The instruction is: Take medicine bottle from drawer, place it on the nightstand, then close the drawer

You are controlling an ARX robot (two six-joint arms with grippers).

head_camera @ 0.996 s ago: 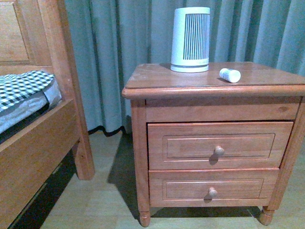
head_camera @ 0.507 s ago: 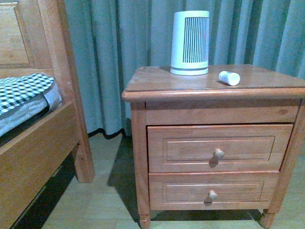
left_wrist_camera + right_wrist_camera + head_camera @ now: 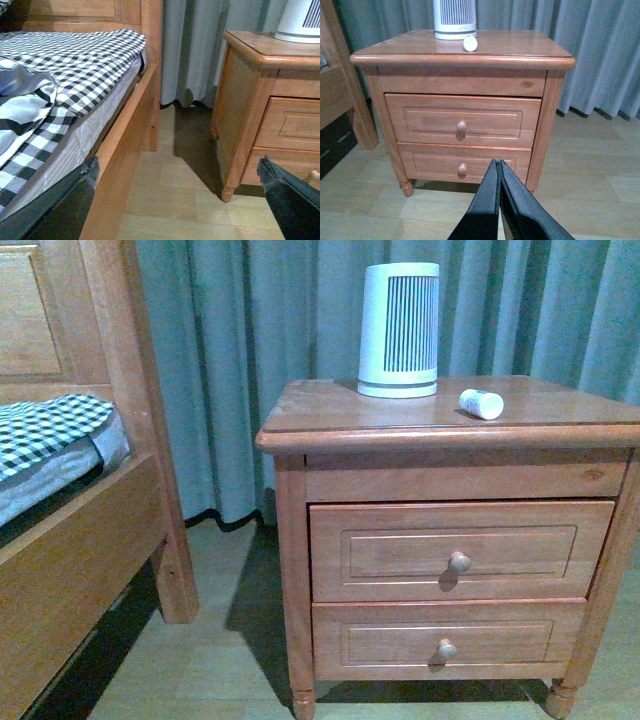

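Change since a second ago: none but slight camera settling. Medicine bottle lay on nightstand, well beyond right gripper, pressed closed, empty. Left gripper spread wide. Drawer shut; task judged complete.

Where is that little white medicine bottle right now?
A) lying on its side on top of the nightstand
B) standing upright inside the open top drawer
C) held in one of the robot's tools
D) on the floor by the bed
A: the medicine bottle lies on its side on the nightstand top, beside the white ribbed appliance, and the drawer is shut.
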